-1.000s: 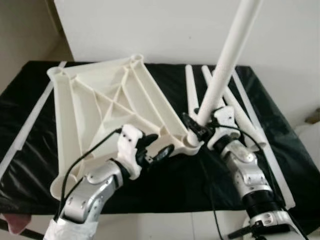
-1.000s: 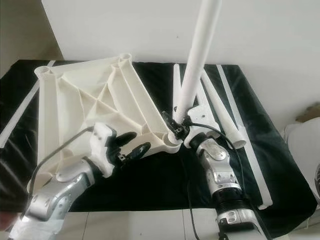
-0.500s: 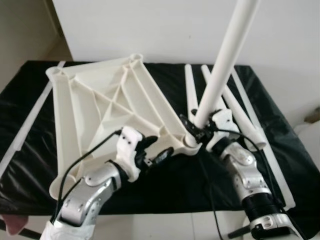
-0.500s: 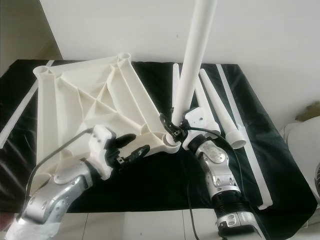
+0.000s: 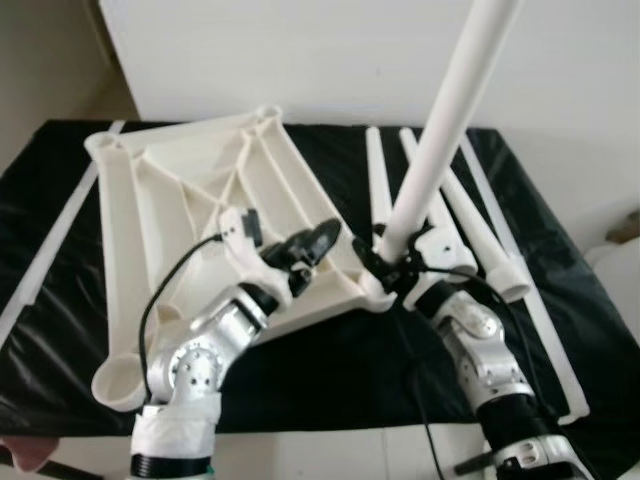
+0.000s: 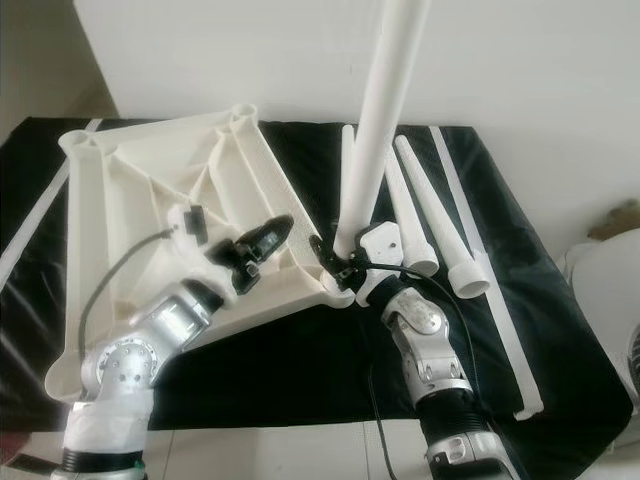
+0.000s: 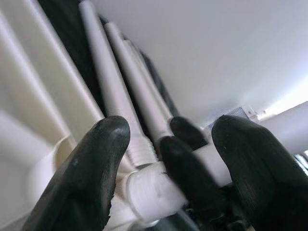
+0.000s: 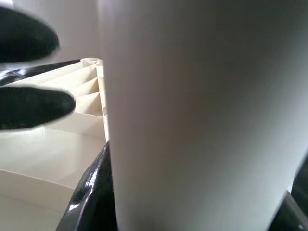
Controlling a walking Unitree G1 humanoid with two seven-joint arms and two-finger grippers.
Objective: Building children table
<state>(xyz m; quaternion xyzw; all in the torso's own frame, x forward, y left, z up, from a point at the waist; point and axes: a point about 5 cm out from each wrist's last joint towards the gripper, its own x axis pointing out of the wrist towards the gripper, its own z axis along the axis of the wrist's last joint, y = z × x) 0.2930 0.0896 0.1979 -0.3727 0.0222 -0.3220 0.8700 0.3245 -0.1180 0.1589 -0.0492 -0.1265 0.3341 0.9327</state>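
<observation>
The white ribbed table top [image 5: 190,200] lies upside down on the black cloth. My right gripper [image 5: 388,266] is shut on a long white table leg [image 5: 440,130], holding it upright with its threaded end [image 7: 154,192] at the near corner socket [image 5: 372,290]. My left gripper [image 5: 316,242] hovers open just over the table top's near-right rib, its fingertips [image 7: 103,159] pointing at that socket from the left. In the right wrist view the leg [image 8: 192,110] is close up, with the table top [image 8: 57,139] beside it.
Three loose white legs [image 5: 435,195] lie side by side on the cloth right of the table top. A thin white strip [image 5: 525,280] runs along the right side, another [image 5: 55,250] along the left. A white wall stands behind the table.
My left gripper has risen from the table top's front edge and swung in over the table top. The leg in my right gripper has shifted slightly left.
</observation>
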